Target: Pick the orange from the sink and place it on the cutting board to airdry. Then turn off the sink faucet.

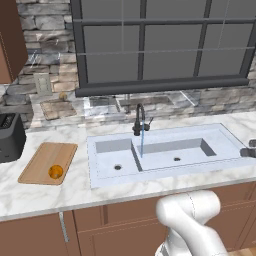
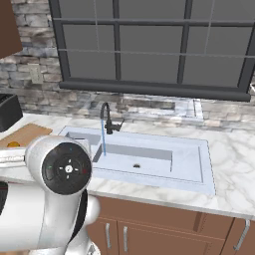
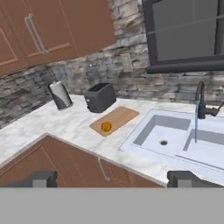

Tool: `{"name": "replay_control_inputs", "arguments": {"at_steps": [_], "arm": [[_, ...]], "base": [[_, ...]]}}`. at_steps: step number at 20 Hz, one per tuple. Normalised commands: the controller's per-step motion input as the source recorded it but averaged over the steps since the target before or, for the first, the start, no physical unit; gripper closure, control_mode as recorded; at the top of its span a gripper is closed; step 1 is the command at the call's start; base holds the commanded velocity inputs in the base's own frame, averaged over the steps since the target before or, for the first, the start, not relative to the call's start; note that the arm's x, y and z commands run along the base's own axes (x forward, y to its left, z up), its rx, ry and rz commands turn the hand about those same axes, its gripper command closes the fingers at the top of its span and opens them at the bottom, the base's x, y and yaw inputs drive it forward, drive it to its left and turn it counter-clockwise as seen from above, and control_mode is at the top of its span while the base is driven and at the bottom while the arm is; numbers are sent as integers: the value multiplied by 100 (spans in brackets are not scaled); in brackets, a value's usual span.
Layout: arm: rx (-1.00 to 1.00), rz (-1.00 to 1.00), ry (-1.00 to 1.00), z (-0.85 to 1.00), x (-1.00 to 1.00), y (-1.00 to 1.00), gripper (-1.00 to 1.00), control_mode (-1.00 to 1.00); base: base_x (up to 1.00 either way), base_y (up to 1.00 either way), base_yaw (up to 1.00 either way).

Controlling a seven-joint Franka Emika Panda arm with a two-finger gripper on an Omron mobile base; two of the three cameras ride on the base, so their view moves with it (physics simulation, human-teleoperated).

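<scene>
The orange (image 1: 55,171) lies on the near right part of the cutting board (image 1: 44,156), left of the sink (image 1: 102,180). In the hand view the orange (image 3: 106,127) rests on the board (image 3: 119,114), far ahead of my gripper (image 3: 113,179). The gripper is open, its fingertips (image 3: 43,178) wide apart with nothing between them. The black sink faucet (image 1: 139,118) stands behind the basins' divider, and a thin blue stream of water (image 1: 142,141) falls from its spout. The right base view shows the faucet (image 2: 105,117) still running into the sink (image 2: 204,164).
A black toaster (image 1: 10,137) stands on the counter left of the board. A shiny cylinder (image 3: 60,95) stands further left along the stone wall. Wooden cabinet doors (image 3: 65,170) run below the counter's front edge. A dark window (image 1: 160,45) is behind the sink.
</scene>
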Motion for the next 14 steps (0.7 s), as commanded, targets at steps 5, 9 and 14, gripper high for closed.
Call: {"name": "replay_control_inputs", "arguments": {"at_steps": [5, 9, 14], "arm": [[0, 23, -5, -13, 37, 0, -100, -100], [0, 21, -7, -10, 34, 0, -100, -100], [0, 16, -7, -11, 22, 0, -100, -100]], "base": [[0, 0, 0], [0, 0, 0], [0, 0, 0]]}}
